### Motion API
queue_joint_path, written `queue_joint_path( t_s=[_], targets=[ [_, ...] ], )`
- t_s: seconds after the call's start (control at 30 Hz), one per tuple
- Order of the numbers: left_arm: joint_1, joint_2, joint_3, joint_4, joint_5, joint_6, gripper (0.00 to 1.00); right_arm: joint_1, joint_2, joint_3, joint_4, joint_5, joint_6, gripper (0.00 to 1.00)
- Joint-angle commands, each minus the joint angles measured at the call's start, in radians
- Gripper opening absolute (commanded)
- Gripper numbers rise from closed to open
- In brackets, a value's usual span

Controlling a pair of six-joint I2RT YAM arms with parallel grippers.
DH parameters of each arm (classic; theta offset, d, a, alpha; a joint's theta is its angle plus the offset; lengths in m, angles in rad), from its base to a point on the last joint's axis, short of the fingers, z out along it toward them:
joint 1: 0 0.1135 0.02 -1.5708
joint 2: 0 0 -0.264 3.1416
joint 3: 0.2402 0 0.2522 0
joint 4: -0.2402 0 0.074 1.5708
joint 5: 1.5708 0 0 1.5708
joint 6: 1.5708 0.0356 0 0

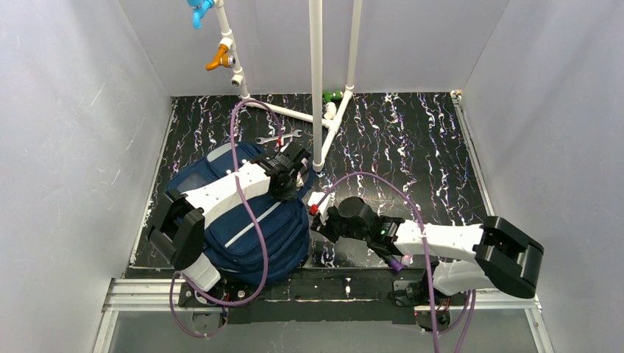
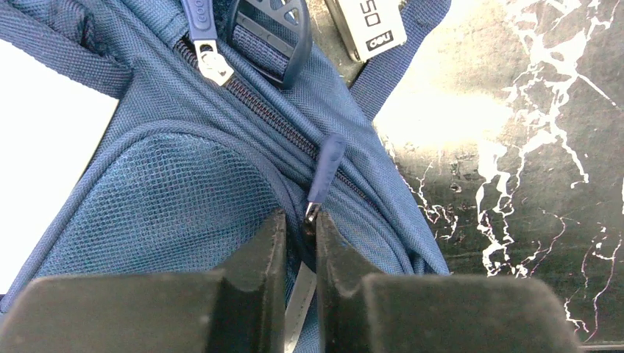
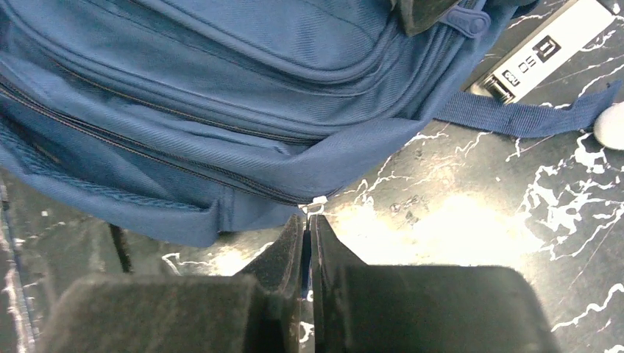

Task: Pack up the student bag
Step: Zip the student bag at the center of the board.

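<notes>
From above, I see the student bag (image 1: 283,228) lying at the near left of the tabletop (image 1: 412,147), under my left arm. Left wrist: the left tool (image 2: 296,220) is pinched on a blue zip pull (image 2: 326,165). Right wrist: the right tool (image 3: 307,224) is clenched on a silver zip tab (image 3: 317,205) at the bag's edge.

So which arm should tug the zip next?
Probably left. The left fingers pinch a zip pull on the bag, with the zip running ahead. The right fingers are shut at the bag's edge, good for steadying.
</notes>
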Motion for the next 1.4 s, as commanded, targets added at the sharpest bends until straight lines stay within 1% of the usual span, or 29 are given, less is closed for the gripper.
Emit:
queue_joint_path(
  t_s=[0.0, 0.1, 0.17, 0.23, 0.27, 0.33, 0.43, 0.47, 0.5, 0.57, 0.63, 0.7, 0.73, 0.77, 0.8, 0.87, 0.9, 0.97, 1.03, 1.07, 1.1, 1.17, 1.2, 1.27, 1.37],
  targets=[
    [0.048, 0.032, -0.036, 0.022, -0.131, -0.003, 0.00, 0.074, -0.084, 0.029, -0.249, 0.033, 0.167, 0.01],
    [0.055, -0.033, -0.049, 0.080, -0.129, -0.003, 0.00, 0.161, -0.119, 0.015, -0.243, 0.035, 0.248, 0.01],
    [0.055, -0.065, -0.056, 0.119, -0.124, -0.013, 0.00, 0.238, -0.135, 0.011, -0.163, 0.035, 0.299, 0.01],
    [0.057, -0.090, -0.055, 0.140, -0.132, -0.028, 0.00, 0.313, -0.118, 0.029, -0.087, 0.073, 0.352, 0.01],
    [0.057, -0.106, -0.056, 0.151, -0.129, -0.029, 0.00, 0.354, -0.073, 0.048, -0.037, 0.078, 0.395, 0.01],
    [0.057, -0.133, -0.051, 0.166, -0.109, -0.028, 0.00, 0.375, 0.011, 0.094, 0.022, 0.032, 0.458, 0.01],
    [0.067, -0.175, -0.021, 0.140, -0.035, -0.027, 0.00, 0.382, 0.123, 0.155, 0.035, -0.017, 0.522, 0.01],
    [0.072, -0.192, -0.008, 0.120, -0.002, -0.028, 0.04, 0.383, 0.143, 0.155, 0.045, -0.015, 0.533, 0.01],
    [0.078, -0.221, 0.001, 0.101, 0.034, -0.026, 0.15, 0.384, 0.157, 0.155, 0.050, -0.006, 0.537, 0.01],
    [0.087, -0.275, 0.015, 0.055, 0.087, -0.021, 0.29, 0.384, 0.172, 0.148, 0.058, 0.020, 0.547, 0.01],
    [0.096, -0.345, 0.017, 0.009, 0.130, -0.009, 0.41, 0.384, 0.164, 0.131, 0.078, 0.057, 0.566, 0.01],
    [0.109, -0.429, 0.017, -0.046, 0.152, -0.005, 0.53, 0.384, 0.142, 0.118, 0.073, 0.102, 0.584, 0.15],
    [0.115, -0.468, 0.018, -0.073, 0.177, -0.003, 0.60, 0.384, 0.128, 0.111, 0.068, 0.114, 0.592, 0.25],
    [0.124, -0.512, 0.017, -0.094, 0.212, 0.001, 0.65, 0.384, 0.113, 0.105, 0.060, 0.121, 0.601, 0.32],
    [0.128, -0.554, 0.015, -0.122, 0.233, 0.001, 0.69, 0.384, 0.092, 0.101, 0.041, 0.128, 0.616, 0.47],
    [0.131, -0.629, 0.017, -0.176, 0.263, -0.008, 0.74, 0.376, 0.034, 0.103, -0.045, 0.173, 0.675, 0.65],
    [0.131, -0.662, 0.019, -0.210, 0.271, -0.014, 0.76, 0.360, -0.001, 0.107, -0.099, 0.179, 0.710, 0.72],
    [0.133, -0.718, 0.022, -0.265, 0.290, -0.038, 0.79, 0.308, -0.064, 0.119, -0.191, 0.191, 0.792, 0.82],
    [0.134, -0.771, 0.006, -0.298, 0.339, -0.077, 0.80, 0.252, -0.125, 0.137, -0.309, 0.262, 0.905, 0.96],
    [0.134, -0.794, -0.006, -0.309, 0.365, -0.103, 0.80, 0.219, -0.144, 0.135, -0.344, 0.273, 0.972, 0.98],
    [0.133, -0.813, -0.017, -0.319, 0.391, -0.132, 0.80, 0.165, -0.157, 0.123, -0.339, 0.248, 1.036, 0.98],
    [0.134, -0.839, -0.044, -0.331, 0.450, -0.200, 0.79, 0.101, -0.155, 0.071, -0.244, 0.181, 1.150, 0.98],
    [0.134, -0.851, -0.068, -0.330, 0.489, -0.241, 0.78, 0.081, -0.139, 0.053, -0.204, 0.162, 1.202, 0.97],
    [0.134, -0.867, -0.114, -0.313, 0.576, -0.299, 0.75, 0.071, -0.086, 0.066, -0.143, 0.140, 1.234, 0.95],
    [0.130, -0.906, -0.204, -0.272, 0.665, -0.378, 0.70, 0.071, 0.016, 0.119, -0.101, 0.099, 1.255, 0.93]
  ],
)
